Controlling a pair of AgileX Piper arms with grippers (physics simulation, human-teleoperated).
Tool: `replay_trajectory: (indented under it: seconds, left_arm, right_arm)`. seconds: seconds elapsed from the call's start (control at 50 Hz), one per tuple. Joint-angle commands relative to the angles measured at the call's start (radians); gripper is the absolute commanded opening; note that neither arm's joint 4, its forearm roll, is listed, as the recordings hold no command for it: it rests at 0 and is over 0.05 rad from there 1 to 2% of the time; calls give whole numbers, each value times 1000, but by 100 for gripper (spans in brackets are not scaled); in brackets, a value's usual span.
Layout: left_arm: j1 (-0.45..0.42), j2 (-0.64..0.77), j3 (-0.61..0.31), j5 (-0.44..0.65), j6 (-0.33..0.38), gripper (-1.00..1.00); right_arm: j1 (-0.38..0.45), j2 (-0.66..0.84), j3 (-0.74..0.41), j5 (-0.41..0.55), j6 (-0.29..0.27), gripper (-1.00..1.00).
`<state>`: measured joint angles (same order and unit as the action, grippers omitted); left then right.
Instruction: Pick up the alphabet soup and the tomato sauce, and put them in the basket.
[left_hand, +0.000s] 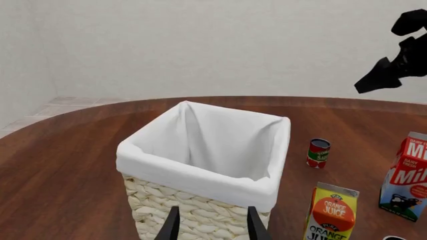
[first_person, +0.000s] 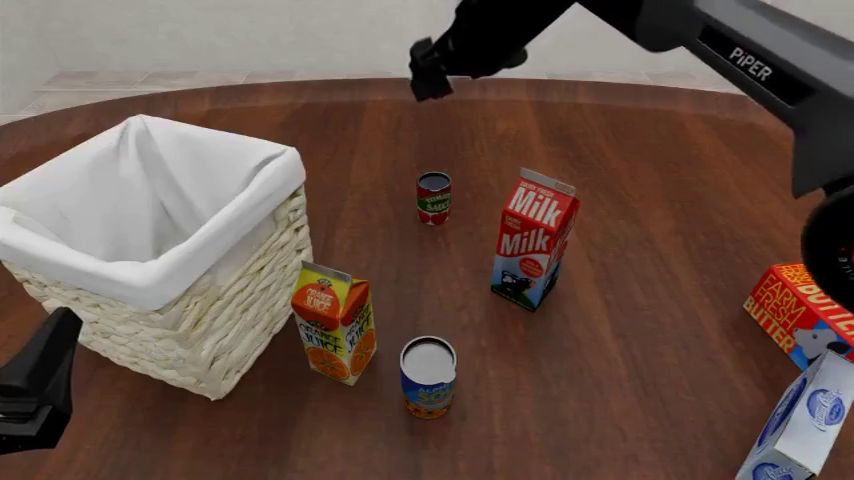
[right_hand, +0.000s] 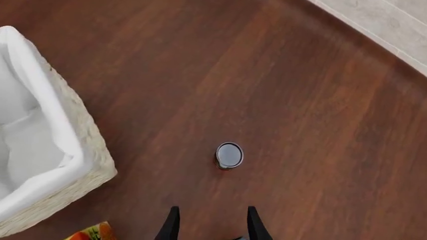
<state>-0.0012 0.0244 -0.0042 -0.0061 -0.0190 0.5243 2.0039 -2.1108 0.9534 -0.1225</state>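
Observation:
The tomato sauce (first_person: 434, 197), a small red-and-green can, stands mid-table; the right wrist view looks straight down on its dark top (right_hand: 229, 155). My right gripper (first_person: 430, 80) hangs open high above it, empty, the can lying ahead of its fingertips (right_hand: 251, 220). The alphabet soup (first_person: 429, 377), a blue can with a pale top, stands nearer the front. The basket (first_person: 227, 250), wicker with white lining, sits at the left. My left gripper (left_hand: 213, 210) is open and empty, close to the basket's near wall (left_hand: 200, 215).
An orange juice carton (first_person: 334, 322) stands between the basket and the soup. A milk carton (first_person: 534, 240) is right of the tomato sauce. A red butter box (first_person: 801, 312) and a white-and-blue box (first_person: 801, 420) lie at the right edge.

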Motion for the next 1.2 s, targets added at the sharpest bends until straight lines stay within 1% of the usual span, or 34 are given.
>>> replay_trajectory:
  seconds: [0.02,0.28,0.54,0.7,1.2]
  left_arm:
    - [0,5,0,-3,-1,100]
    - [1,5,0,-3,-2,100]
    - [1,7,1,-5,-2,100]
    - [1,7,1,-5,-2,100]
    - [1,7,1,-5,-2,100]
  right_arm:
    - [-13,61,-49,10,-16,100]
    - [-7,90,-48,-20,-15,100]
    - [-11,135,-72,-40,-26,100]
    - [-15,161,-96,-38,-24,100]
    - [-36,239,-168,-34,-41,100]
